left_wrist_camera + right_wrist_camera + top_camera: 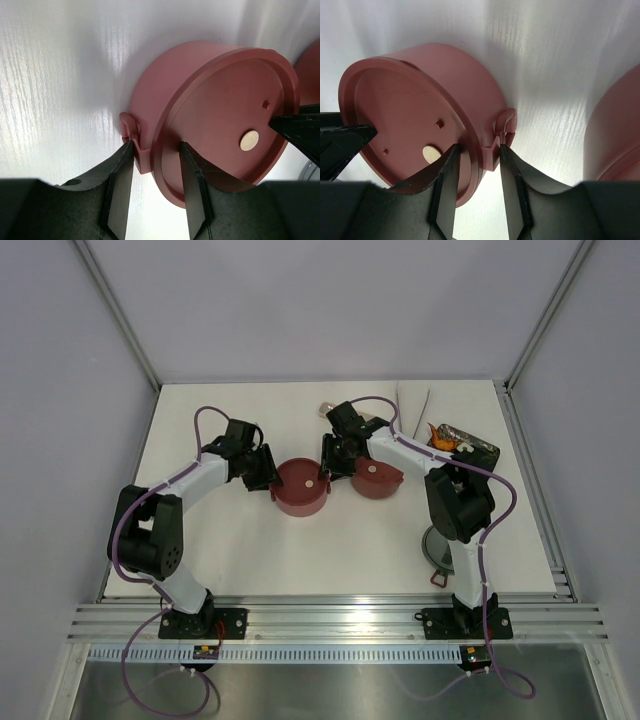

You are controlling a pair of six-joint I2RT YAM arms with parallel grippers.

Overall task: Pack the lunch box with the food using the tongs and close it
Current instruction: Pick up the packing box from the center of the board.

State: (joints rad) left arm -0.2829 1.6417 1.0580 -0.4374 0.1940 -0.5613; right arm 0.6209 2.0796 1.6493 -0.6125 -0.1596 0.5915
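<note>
Your left gripper (156,145) and right gripper (479,147) flank the bowl (302,490), frame centre.
Jaws straddle its lugs (505,122), probably to steady it; clamped or not, you cannot tell.

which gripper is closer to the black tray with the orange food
Right. The right gripper sits between the left bowl and the right bowl, which lies toward the black tray. The left gripper is at the left bowl's far side, farther away.
</note>
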